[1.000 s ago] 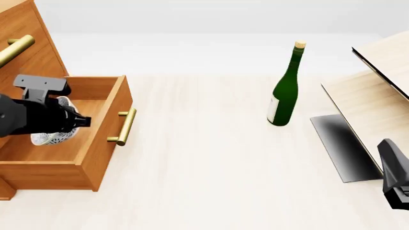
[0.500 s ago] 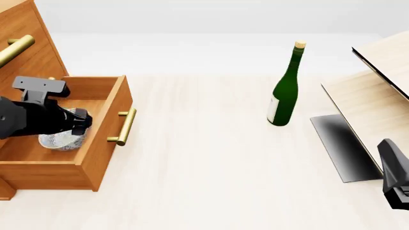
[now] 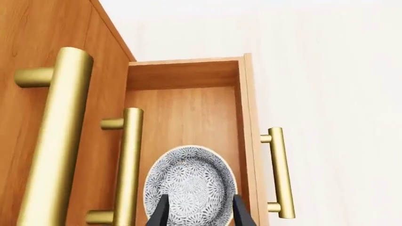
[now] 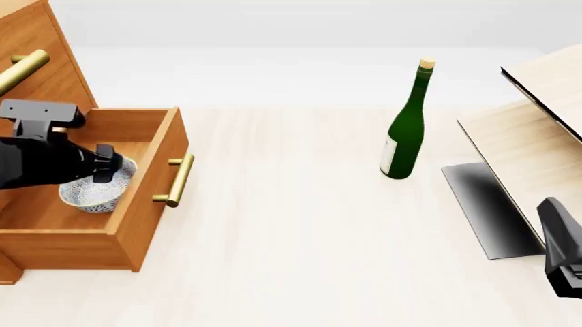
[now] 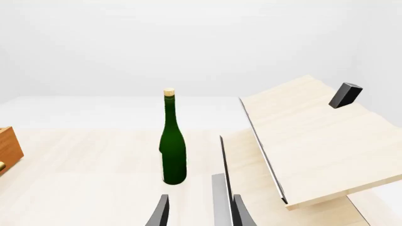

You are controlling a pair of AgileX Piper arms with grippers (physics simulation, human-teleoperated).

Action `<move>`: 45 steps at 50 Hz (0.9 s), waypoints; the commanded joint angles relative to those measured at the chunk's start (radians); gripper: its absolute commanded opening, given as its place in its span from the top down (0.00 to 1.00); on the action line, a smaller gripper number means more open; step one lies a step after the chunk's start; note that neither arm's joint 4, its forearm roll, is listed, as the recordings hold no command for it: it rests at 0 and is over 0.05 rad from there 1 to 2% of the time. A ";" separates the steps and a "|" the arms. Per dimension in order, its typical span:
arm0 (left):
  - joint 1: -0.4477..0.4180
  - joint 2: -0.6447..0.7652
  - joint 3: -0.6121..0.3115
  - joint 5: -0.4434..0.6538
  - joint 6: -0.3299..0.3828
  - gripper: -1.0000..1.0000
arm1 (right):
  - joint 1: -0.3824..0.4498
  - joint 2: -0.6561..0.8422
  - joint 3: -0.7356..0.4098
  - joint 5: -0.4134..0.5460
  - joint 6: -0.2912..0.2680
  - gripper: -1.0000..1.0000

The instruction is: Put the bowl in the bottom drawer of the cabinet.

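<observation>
The speckled white bowl (image 4: 91, 194) sits upright on the floor of the pulled-out bottom drawer (image 4: 146, 204) of the orange-brown cabinet (image 4: 41, 68). My left gripper (image 4: 111, 170) hovers just above the bowl's rim. In the left wrist view its open fingers (image 3: 161, 213) are spread over the near edge of the bowl (image 3: 188, 181) without gripping it. My right gripper (image 5: 199, 214) stands open and holds nothing, low at the table's right near edge (image 4: 559, 248), far from the cabinet.
A green bottle (image 4: 407, 129) stands upright mid-table to the right. Pale wood furniture (image 4: 536, 122) with a black panel (image 4: 486, 208) fills the right side. Brass bar handles (image 3: 53, 141) stick out of the upper drawer fronts beside my left gripper.
The bowl went from tilted in my left gripper to lying upright on the drawer floor. The left gripper has let go and lifted back a little. The right arm is still.
</observation>
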 commanded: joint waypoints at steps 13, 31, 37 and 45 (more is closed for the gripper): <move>-0.121 -0.114 -0.051 0.001 -0.175 0.00 | 0.000 0.000 0.000 0.000 0.000 0.00; -0.164 -0.194 -0.039 -0.036 -0.239 0.00 | 0.000 0.000 0.000 0.000 0.000 0.00; -0.198 -0.267 -0.054 -0.021 -0.248 0.00 | 0.000 0.000 0.000 0.000 0.000 0.00; -0.198 -0.311 -0.043 -0.027 -0.245 0.00 | 0.000 0.000 0.000 0.000 0.000 0.00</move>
